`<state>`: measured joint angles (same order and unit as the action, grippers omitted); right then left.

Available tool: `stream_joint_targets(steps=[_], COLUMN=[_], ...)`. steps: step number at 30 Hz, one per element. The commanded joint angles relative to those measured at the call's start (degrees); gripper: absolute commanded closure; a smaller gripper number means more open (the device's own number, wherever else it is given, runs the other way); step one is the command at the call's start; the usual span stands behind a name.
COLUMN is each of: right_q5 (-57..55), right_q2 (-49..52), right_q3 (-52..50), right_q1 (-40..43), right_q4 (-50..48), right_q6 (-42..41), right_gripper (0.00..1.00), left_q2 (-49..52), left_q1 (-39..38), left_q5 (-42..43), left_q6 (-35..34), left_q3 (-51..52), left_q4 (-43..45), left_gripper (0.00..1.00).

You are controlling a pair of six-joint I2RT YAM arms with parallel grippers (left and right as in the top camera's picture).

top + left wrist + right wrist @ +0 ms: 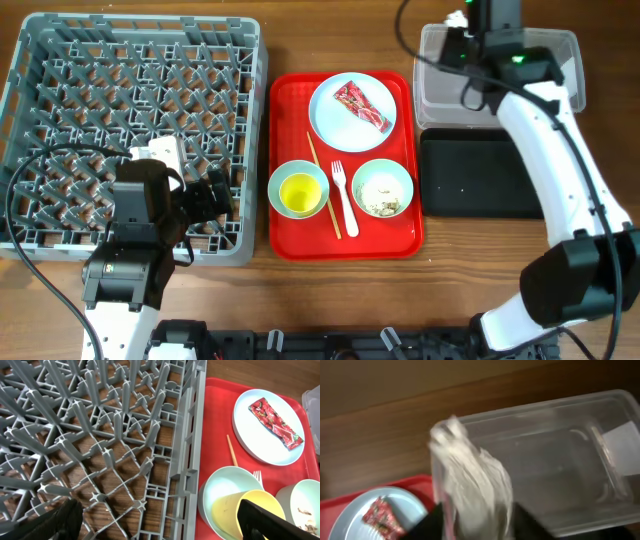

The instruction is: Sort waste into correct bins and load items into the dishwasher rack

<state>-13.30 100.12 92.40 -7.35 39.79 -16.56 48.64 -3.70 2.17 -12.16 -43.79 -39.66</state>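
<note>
We find the right gripper opening around the paper wad, poised over the clear tub's rim, presumably for dropping, while the left gripper hangs spread, empty, above the rack.

- Light was bright and even, with soft shadows on the bench.
- The right wrist picture was blurry, mostly the white paper wad.

Grey plastic rack; clr plastic tub; glossy red wrapper.
</note>
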Motion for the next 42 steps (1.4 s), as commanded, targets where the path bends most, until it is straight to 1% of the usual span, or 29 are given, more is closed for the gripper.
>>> stream_joint_targets(steps=[1, 2, 3, 5, 7, 8, 12, 14, 26, 29, 38, 39, 40, 42], right_q5=[1.46, 3.26, 8.31, 17.66, 22.58, 23.15, 21.4, 18.29, 17.68, 14.4, 14.62, 14.62, 14.64, 14.62], right_q2=[0.37, -0.02, -0.66, -1.16, -0.87, -0.52, 3.23, 5.77, 19.96, 21.99, 25.59, 25.59, 25.68, 25.7], right_q3=[0.17, 0.17, 0.17, 0.17, 0.15, 0.15, 0.15, 0.15, 0.15, 0.15, -0.39, -0.57, -1.01, -1.05], right_q1=[0.96, 0.96, 0.76, -0.61, -2.75, -4.15, -10.75, -12.31, -13.09, -13.09, -13.09, -13.09, -13.09, -13.09], right_q4=[-3.43, -4.02, -4.61, -4.98, -4.52, -4.11, -2.21, -2.1, -2.01, -2.29, -1.66, -1.49, -1.33, -0.66], right_q6=[0.15, 1.29, 3.32, 4.7, 6.73, 8.55, 16.83, 16.74, 16.31, 14.93, 14.82, 14.84, 14.84, 14.84], right_gripper=[0.0, 0.0, 0.0, 0.0, 0.0, 0.0, 0.0, 0.0, 0.0, 0.0, 0.01, 0.02, 0.05, 0.17], left_q2=[-0.48, -0.48, -0.48, -0.48, -0.48, -0.48, -0.48, -0.48, -0.48, -0.48, -0.48, -0.48, -0.48, -0.48], left_q1=[-0.26, -0.26, -0.26, -0.26, -0.26, -0.26, -0.26, -0.26, -0.26, -0.26, -0.26, -0.26, -0.26, -0.26], left_q5=[-0.35, -0.35, -0.35, -0.35, -0.35, -0.35, -0.35, -0.35, -0.35, -0.35, -0.35, -0.35, -0.35, -0.35], left_q6=[-0.28, -0.31, -0.31, -0.28, -0.28, -0.28, -0.28, -0.31, -0.28, -0.31, -0.28, -0.28, -0.28, -0.28], left_q3=[-1.11, -1.11, -1.11, -1.11, -1.11, -1.11, -1.11, -1.11, -1.11, -1.11, -1.11, -1.11, -1.11, -1.11], left_q4=[0.13, 0.15, 0.13, 0.13, 0.15, 0.15, 0.13, 0.09, -0.28, -0.28, -0.28, -0.28, -0.31, -0.28], left_gripper=[0.0, 0.0, 0.0, 0.0, 0.0, 0.0, 0.0, 0.0, 0.0, 0.0, 0.0, 0.0, 0.0, 0.0])
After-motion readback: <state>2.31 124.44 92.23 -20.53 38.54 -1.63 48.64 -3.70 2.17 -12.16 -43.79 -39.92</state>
